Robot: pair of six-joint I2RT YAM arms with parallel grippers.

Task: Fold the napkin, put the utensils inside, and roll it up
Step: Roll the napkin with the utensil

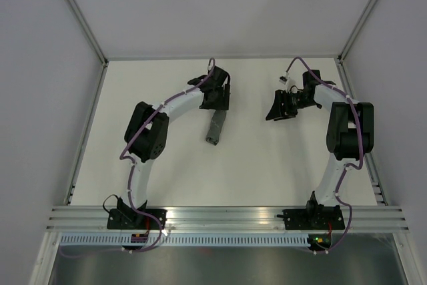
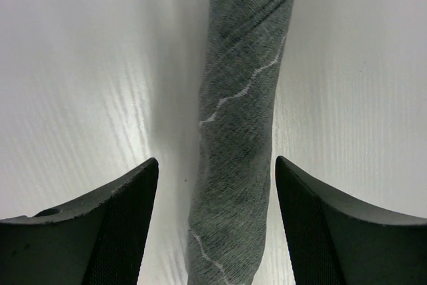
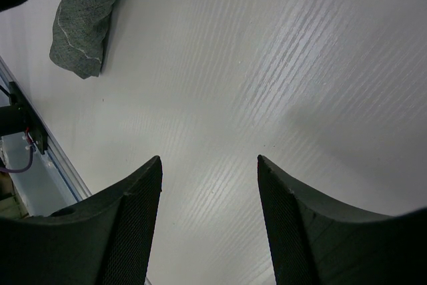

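The napkin (image 2: 237,145) lies as a tight roll about the middle of the surface (image 1: 267,171), its length running from far edge toward near edge. The left gripper (image 1: 215,103) straddles its far end, jaws apart and clear of the cloth on both sides. The right gripper (image 3: 209,159) is released over bare surface toward the right edge. The roll looks soft and light, and likely to unwind if nudged. Take it across mid-length, over the stitched hem. No utensils show.
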